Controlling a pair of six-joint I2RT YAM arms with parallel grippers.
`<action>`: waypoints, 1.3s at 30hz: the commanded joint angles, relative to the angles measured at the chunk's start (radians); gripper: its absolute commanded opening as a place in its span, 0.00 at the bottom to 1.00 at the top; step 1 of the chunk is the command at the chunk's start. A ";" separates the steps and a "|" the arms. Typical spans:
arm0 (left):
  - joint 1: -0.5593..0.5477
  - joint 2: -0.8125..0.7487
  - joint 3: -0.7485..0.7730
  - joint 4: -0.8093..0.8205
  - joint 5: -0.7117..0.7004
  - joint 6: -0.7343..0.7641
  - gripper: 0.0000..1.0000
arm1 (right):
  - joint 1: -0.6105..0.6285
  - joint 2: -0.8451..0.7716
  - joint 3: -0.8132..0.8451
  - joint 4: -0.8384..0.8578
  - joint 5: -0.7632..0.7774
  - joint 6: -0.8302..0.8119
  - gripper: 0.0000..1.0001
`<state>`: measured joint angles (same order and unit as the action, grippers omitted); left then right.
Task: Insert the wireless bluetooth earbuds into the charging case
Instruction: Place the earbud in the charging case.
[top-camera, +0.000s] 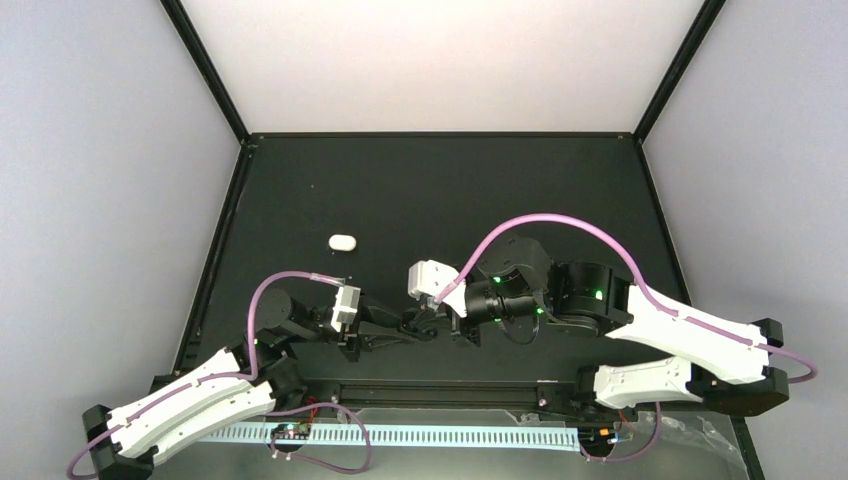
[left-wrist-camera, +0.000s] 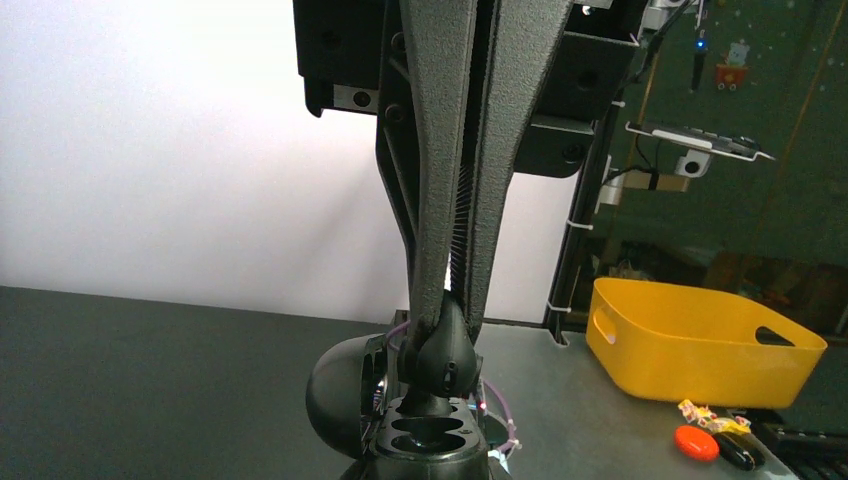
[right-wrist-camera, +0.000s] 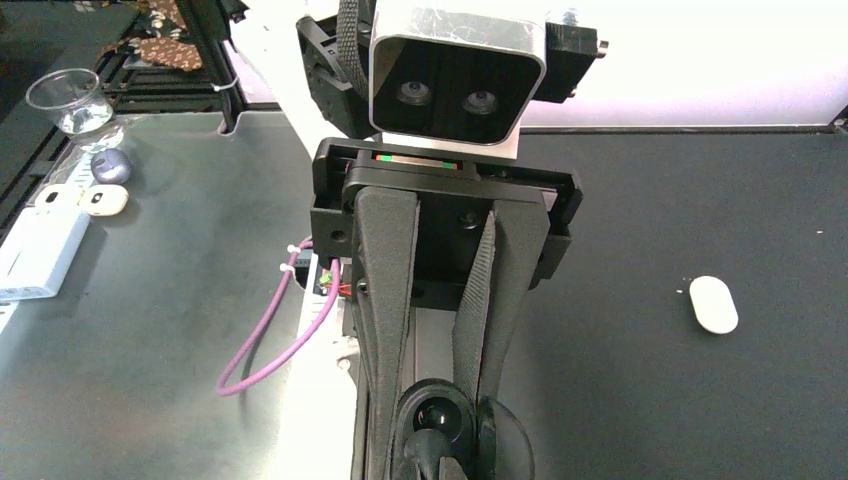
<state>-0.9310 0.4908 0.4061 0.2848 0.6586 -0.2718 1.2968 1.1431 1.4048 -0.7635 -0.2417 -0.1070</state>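
Item: black earbud (left-wrist-camera: 445, 365), pinched in the right gripper at the worktop's (top-camera: 500, 190) 6 o'clock, just above the open black charging case (left-wrist-camera: 425, 435). Likely light, rigid and slippery; hold it across the rounded body. Left gripper's contact unclear. White case (top-camera: 342, 241) lies well apart, at 10 o'clock.

The top camera looks down from behind the bases over the table (top-camera: 500, 190). The wrist cameras face each other closely (left toward 3 o'clock, right toward 9), sharing the black case (left-wrist-camera: 345, 400). Top and right wrist share the white case (top-camera: 342, 241).
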 joint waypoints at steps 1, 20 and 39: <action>-0.005 -0.006 0.034 0.003 -0.010 0.016 0.02 | 0.011 0.003 0.028 -0.007 0.032 -0.008 0.01; -0.005 -0.001 0.033 -0.010 -0.023 0.027 0.02 | 0.023 0.018 0.047 -0.036 0.068 -0.021 0.01; -0.005 0.010 0.033 -0.006 -0.020 0.028 0.02 | 0.025 0.037 0.064 -0.050 0.084 -0.026 0.01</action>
<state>-0.9310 0.4938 0.4061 0.2737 0.6476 -0.2623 1.3125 1.1748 1.4380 -0.8055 -0.1814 -0.1257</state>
